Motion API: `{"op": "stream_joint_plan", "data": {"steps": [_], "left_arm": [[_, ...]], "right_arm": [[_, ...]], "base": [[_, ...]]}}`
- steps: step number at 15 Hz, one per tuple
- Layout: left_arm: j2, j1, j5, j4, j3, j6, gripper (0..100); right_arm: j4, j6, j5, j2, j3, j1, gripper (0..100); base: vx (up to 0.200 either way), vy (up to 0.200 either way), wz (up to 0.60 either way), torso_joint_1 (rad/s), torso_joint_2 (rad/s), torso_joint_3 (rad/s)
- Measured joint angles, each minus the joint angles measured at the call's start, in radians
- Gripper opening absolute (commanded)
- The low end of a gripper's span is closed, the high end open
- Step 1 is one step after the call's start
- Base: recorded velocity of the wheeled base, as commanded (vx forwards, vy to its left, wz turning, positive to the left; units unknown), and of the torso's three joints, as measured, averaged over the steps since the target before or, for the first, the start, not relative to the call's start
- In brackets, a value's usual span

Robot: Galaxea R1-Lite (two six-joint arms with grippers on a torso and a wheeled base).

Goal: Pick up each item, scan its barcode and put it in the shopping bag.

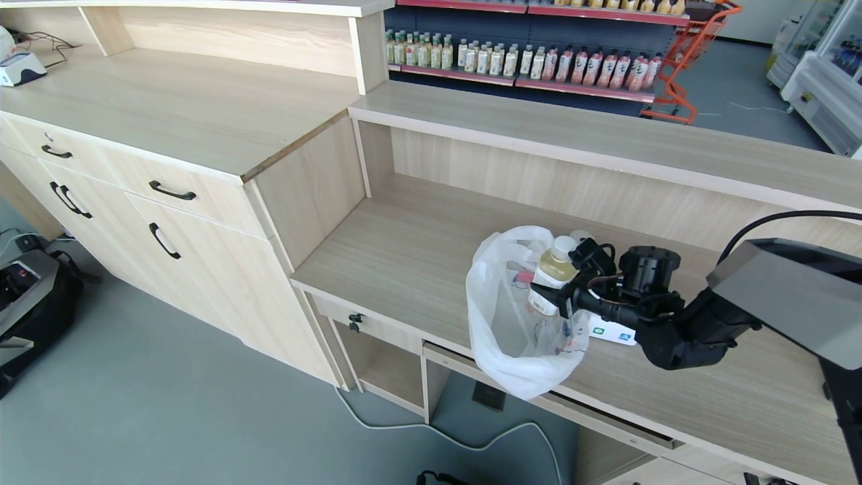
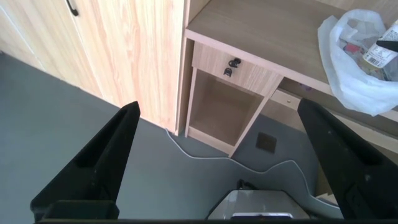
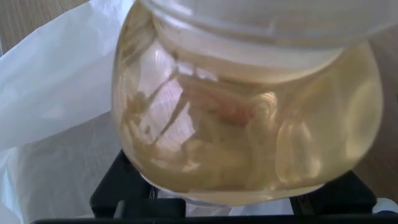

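At the mouth of the shopping bag (image 1: pixel 488 316): bottle (image 1: pixel 553 273), pale yellow liquid, light cap. Long axis near upright, cap uppermost and leaning slightly toward the far side of the counter (image 1: pixel 404 256). Labelled lower half sits at the bag rim on the side nearest the right arm. Whether the base is already below the rim cannot be settled from the head view. In the left wrist view the label (image 2: pixel 376 56) shows inside the bag opening.

Right gripper (image 1: pixel 553 296): jaws clamped across the bottle's lower body, approaching from the robot's right. Right wrist view: bottle (image 3: pixel 249 124) up close, with white bag film (image 3: pixel 56 93) behind it.

Bag stands open on the counter near its front edge and sags over it. Other goods lie inside, not identifiable through the film. Small white card (image 1: pixel 613 331) lies on the counter just beside the bag, under the right arm.

Left gripper (image 2: pixel 217 106): jaws spread wide, holding nothing, above counter-top level in front of the counter, well apart from the bag (image 2: pixel 354 87).

Judgement: the governing relation is vertical. The bag cavity lies below the bottle and a little toward the robot's left, so a downward move and release by the right arm should suffice. Risk: the base catches the loose rim.
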Motion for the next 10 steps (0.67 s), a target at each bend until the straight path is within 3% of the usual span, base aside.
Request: {"op": "stream_joint_plan", "data": {"steps": [3, 4, 10], "left_arm": [[0.0, 0.0, 0.0, 0.0, 0.0, 0.0, 100], [0.0, 0.0, 0.0, 0.0, 0.0, 0.0, 100], [0.0, 0.0, 0.0, 0.0, 0.0, 0.0, 100]], "right_arm": [[-0.008, -0.022, 0.0, 0.009, 0.018, -0.014, 0], [-0.012, -0.026, 0.001, 0.009, 0.028, -0.019, 100], [0.025, -0.015, 0.027, -0.046, 0.055, -0.036, 100]], "base": [[0.0, 0.0, 0.0, 0.0, 0.0, 0.0], [0.0, 0.0, 0.0, 0.0, 0.0, 0.0], [0.0, 0.0, 0.0, 0.0, 0.0, 0.0]]}}
